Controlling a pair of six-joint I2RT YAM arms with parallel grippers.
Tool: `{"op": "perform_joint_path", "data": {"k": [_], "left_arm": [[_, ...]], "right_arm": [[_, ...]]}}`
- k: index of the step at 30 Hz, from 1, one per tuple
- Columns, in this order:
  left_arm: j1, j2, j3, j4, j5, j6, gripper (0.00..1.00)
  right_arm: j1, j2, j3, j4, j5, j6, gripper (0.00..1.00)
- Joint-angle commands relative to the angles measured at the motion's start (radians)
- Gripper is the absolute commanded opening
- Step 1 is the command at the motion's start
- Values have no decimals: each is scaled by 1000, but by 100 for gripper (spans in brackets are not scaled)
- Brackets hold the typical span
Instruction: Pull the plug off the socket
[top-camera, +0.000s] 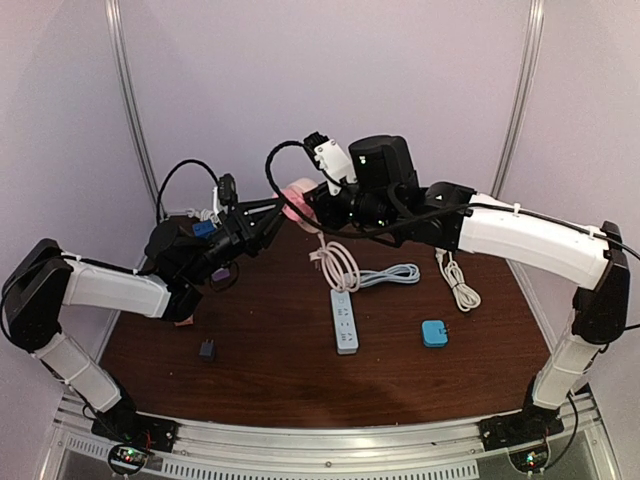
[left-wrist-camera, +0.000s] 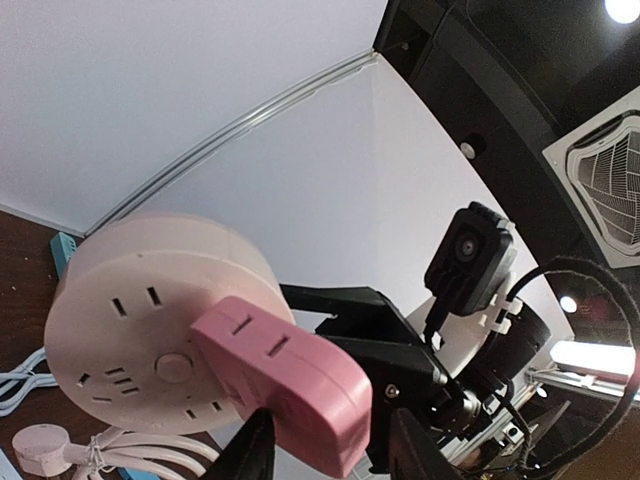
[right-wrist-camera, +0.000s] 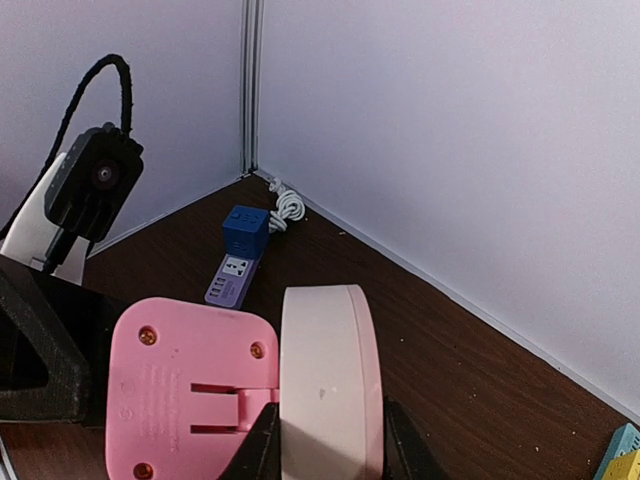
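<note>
straddling pink plug (left-wrist-camera: 285, 385), left gripper (left-wrist-camera: 335, 447); socket (right-wrist-camera: 330, 385) right-clamped

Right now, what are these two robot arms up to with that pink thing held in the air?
The right hand holds a round pale socket above the table, with a pink plug still seated in it. The left hand has a finger on either side of that plug, placed to pull it out; whether it grips yet is unclear.

The pink rectangular plastic plug (left-wrist-camera: 290, 385) sits seated against the face of the round pale-pink plastic socket (left-wrist-camera: 140, 300), both aloft.
</note>
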Motion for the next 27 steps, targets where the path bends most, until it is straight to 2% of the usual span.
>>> {"op": "perform_joint_path", "data": {"k": [1, 6, 10, 14, 17, 23, 27], "left_arm": [[-4, -24, 5, -38, -9, 19, 39], [-4, -25, 18, -189, -13, 36, 39], [-4, -28, 8, -211, -25, 37, 39], [-4, -28, 8, -209, -32, 35, 35], [-4, -28, 12, -206, -32, 34, 28], [-4, -30, 8, -205, -31, 24, 7], [-4, -33, -2, -217, -33, 11, 0]], "right_arm": [[-2, -19, 0, 59, -7, 15, 0], [-2, -34, -13, 66, 5, 15, 0], [0, -40, -21, 70, 10, 15, 0], [0, -36, -24, 71, 9, 15, 0], [0, -32, -30, 76, 7, 15, 0], [-6, -39, -68, 107, 36, 15, 0], [-26, -52, -108, 148, 60, 15, 0]]}}
